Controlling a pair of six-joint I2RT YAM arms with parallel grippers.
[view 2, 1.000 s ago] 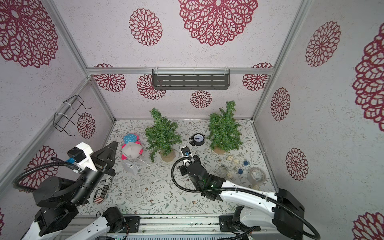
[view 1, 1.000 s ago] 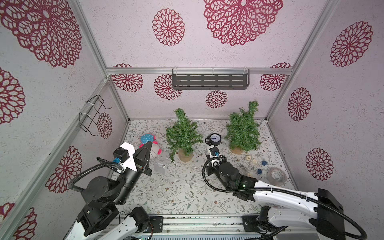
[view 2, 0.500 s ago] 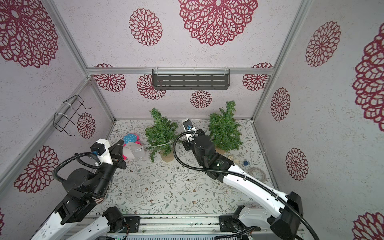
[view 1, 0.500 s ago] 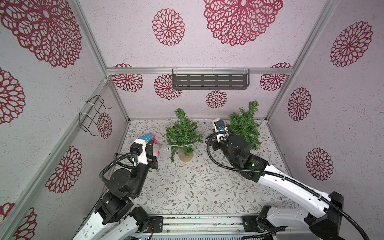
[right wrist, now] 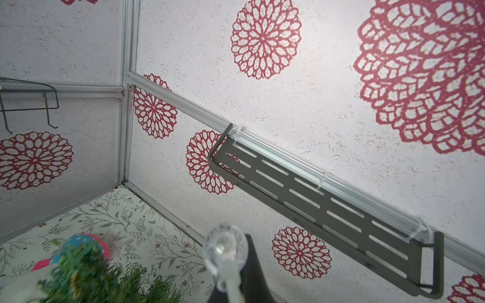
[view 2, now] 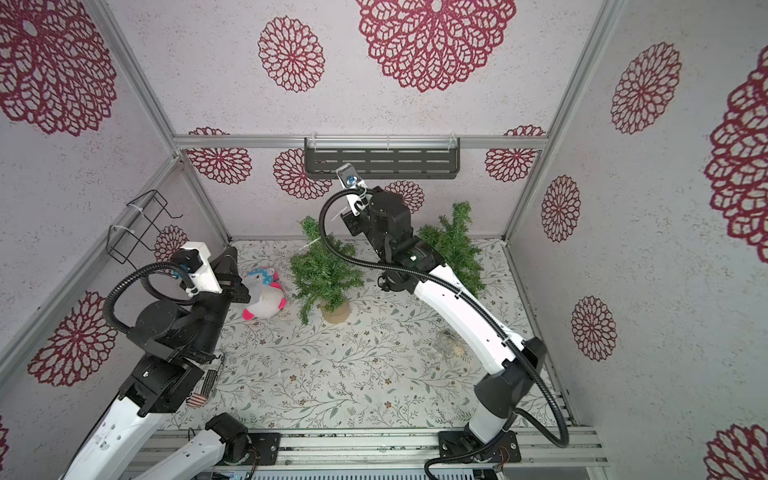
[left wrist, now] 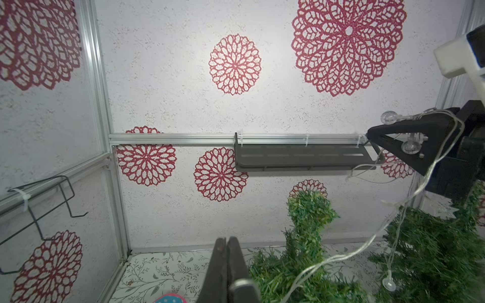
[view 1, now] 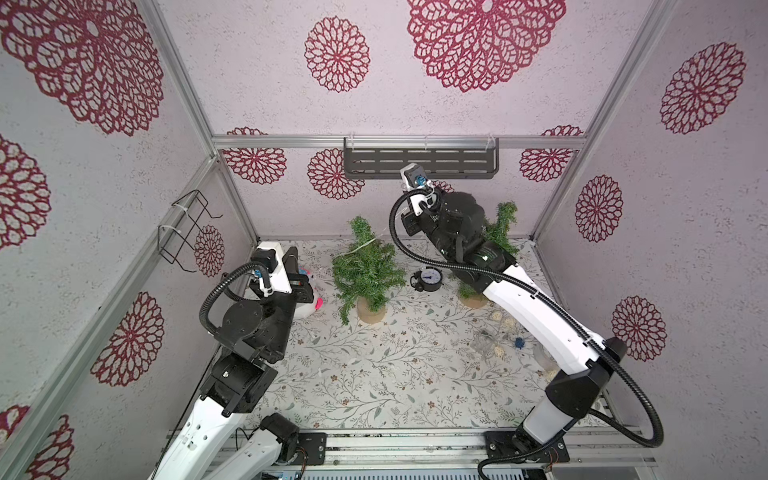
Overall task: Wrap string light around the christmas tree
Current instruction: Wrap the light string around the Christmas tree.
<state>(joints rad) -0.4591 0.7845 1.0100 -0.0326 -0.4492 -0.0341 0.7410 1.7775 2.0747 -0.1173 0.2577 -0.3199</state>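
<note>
The right gripper point(left wrist: 375, 135) is shut tight on the string light point(left wrist: 389, 117) — one clear bulb sticks out past its tips and another lies against the finger. It holds the strand high, near the dark wall shelf point(view 1: 457, 160) and above the tree tops. From there the thin wire hangs down in a loose curve and runs through the air past the christmas tree point(view 1: 368, 270), the one that stands just beside the plush toy point(view 2: 264, 297). The left gripper point(left wrist: 227, 251) is pressed closed with nothing visible between its jaws, high and near that tree. To do this step well, I think the right arm should carry the strand around the crown in a wide, slow circle with light tension only — the small potted tree looks easy to tip. It should also stay clear of the second tree point(view 1: 506, 216), where the wire could catch.
</note>
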